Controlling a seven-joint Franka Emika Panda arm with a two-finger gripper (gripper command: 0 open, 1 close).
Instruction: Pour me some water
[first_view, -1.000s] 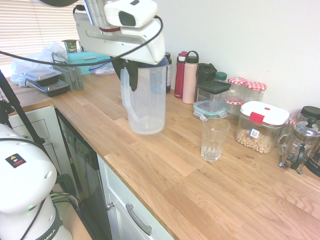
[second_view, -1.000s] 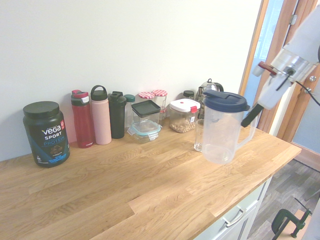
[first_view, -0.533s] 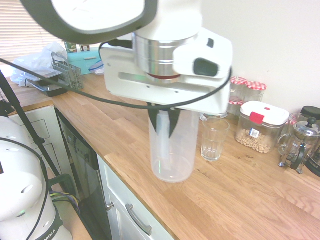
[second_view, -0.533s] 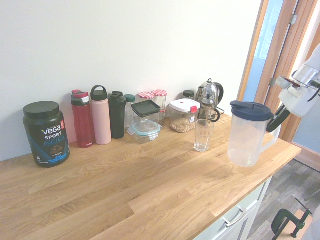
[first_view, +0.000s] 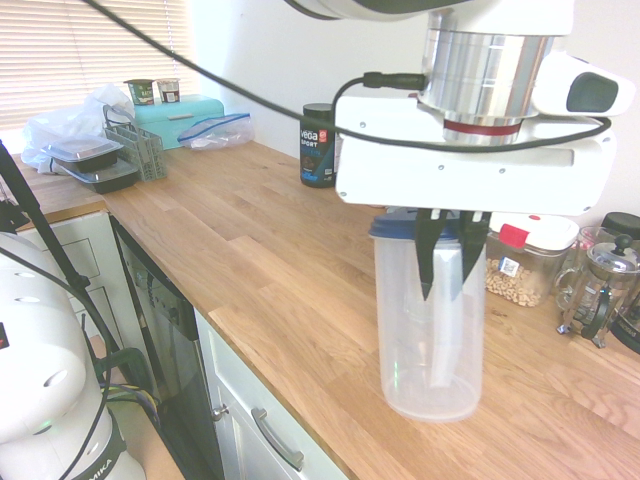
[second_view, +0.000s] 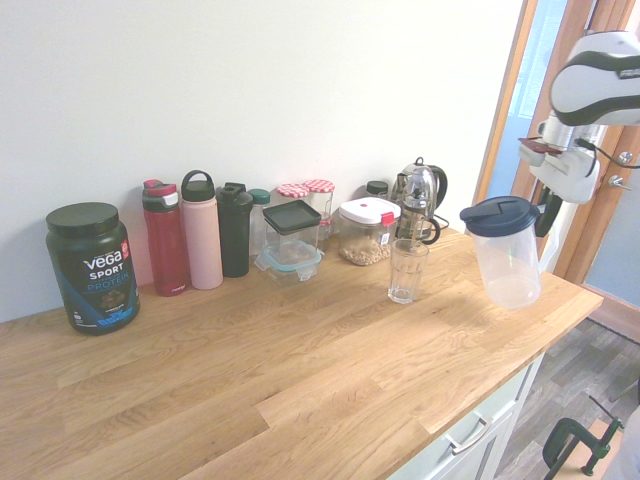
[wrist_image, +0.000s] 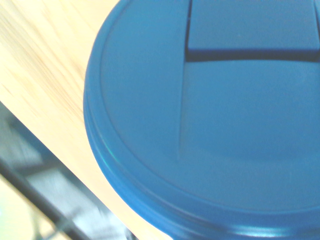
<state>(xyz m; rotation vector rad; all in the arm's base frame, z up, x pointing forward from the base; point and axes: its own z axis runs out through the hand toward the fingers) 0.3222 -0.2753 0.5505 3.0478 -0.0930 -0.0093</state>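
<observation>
The clear pitcher (second_view: 508, 250) with its blue lid (wrist_image: 210, 115) had travelled past the drinking glass (second_view: 406, 270) toward the doorway end, lifted clear of the counter, hanging tilted. The pincer (first_view: 448, 262) remained clamped on its handle, pointing down. Below ran the wooden worktop (second_view: 300, 370), white wall behind.
</observation>
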